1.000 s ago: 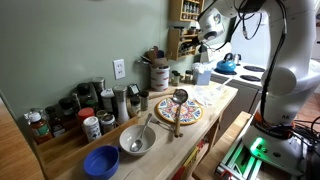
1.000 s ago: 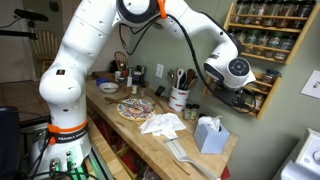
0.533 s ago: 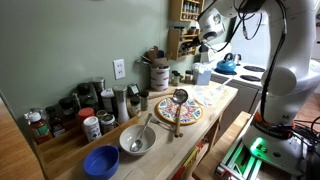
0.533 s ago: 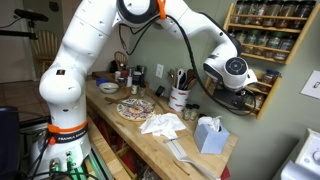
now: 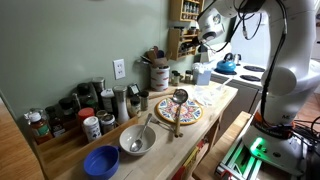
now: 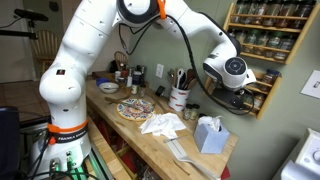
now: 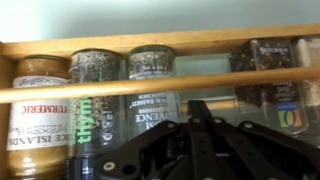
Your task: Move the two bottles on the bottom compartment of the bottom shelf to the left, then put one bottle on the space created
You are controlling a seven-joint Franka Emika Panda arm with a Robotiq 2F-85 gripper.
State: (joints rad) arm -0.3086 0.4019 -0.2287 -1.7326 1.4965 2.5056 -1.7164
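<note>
Facing bottles (image 7: 152, 112), claw (image 7: 200, 118) seemingly at their cap ends

A sage-green wall (image 5: 70, 35) (one white outlet (image 5: 119, 68) on it) backs a long pale wooden surface (image 5: 225, 97) — a white stove (image 5: 255, 75) stands at its far end.

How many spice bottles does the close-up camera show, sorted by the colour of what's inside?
Yellow-brown powder: 1, the turmeric bottle
Dark herbs: 3, the thyme bottle, the Provence bottle and the right-hand bottle
Total: 4. The cut-off sliver at the right edge is not counted.
</note>
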